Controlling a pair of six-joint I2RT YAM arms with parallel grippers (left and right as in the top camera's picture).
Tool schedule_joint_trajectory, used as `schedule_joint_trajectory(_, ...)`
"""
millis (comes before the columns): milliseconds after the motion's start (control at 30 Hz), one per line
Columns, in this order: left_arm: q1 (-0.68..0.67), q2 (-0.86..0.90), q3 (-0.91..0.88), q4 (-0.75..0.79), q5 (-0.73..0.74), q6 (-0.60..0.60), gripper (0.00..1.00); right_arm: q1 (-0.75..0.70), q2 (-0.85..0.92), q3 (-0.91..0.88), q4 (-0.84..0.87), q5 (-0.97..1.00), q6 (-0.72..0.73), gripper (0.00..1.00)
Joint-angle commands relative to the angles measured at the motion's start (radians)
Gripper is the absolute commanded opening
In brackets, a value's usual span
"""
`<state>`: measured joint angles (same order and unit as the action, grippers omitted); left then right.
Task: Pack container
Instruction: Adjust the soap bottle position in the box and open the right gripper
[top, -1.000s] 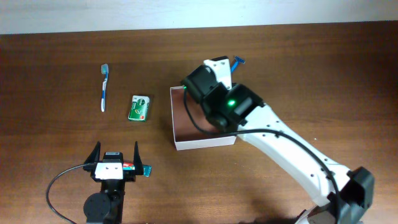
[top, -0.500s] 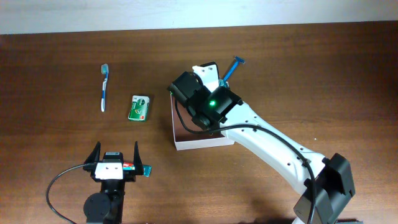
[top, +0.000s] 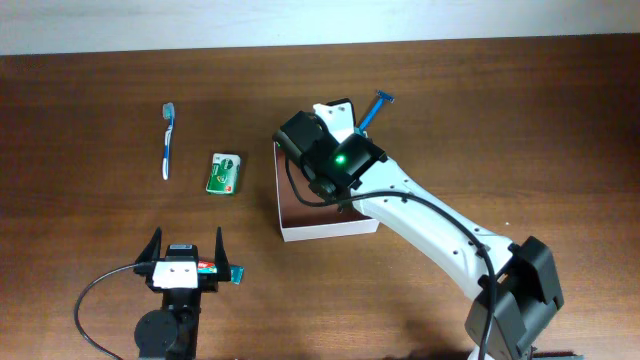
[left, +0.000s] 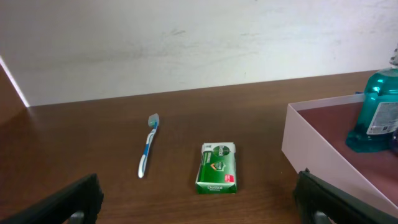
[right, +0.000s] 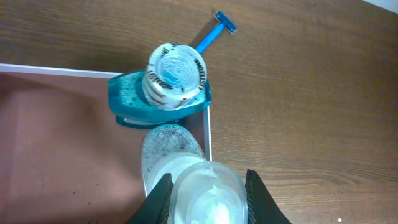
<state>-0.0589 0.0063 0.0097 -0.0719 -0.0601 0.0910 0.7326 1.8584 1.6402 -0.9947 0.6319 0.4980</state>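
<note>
The container (top: 330, 232) is a square shallow box with white walls and a reddish-brown floor; it also shows in the left wrist view (left: 311, 149) and the right wrist view (right: 62, 137). A teal bottle (right: 163, 93) stands in its far right corner and shows in the left wrist view (left: 379, 112). My right gripper (right: 205, 186) is shut on a white bottle with a clear cap (right: 202, 193) and holds it over the container's right wall, next to the teal bottle. In the overhead view the right gripper (top: 333, 112) is at the container's far edge. My left gripper (top: 186, 262) is open and empty near the front edge.
A blue razor (top: 372, 110) lies on the table just beyond the container, also in the right wrist view (right: 214, 31). A blue toothbrush (top: 167, 140) and a small green packet (top: 225, 172) lie left of the container; both show in the left wrist view, toothbrush (left: 147, 146) and packet (left: 217, 168).
My right arm has lowered a little over the container's far edge, uncovering more of the razor. In the last half second it barely moved. The left arm has not moved.
</note>
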Motion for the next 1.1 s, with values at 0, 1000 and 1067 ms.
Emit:
schedule_joint_trajectory(0,-0.004,0.001,0.000,-0.008,-0.008,0.019,0.99,-0.009,-0.006,0.036,0.005,0.053,0.011,0.04)
schedule_joint_trajectory(1000,-0.004,0.001,0.000,-0.007,-0.008,0.020,0.99,-0.060,-0.001,0.032,0.034,-0.031,0.008,0.05)
schedule_joint_trajectory(1067,-0.004,0.001,0.000,-0.007,-0.008,0.019,0.99,-0.060,0.000,0.032,0.034,-0.039,0.008,0.05)
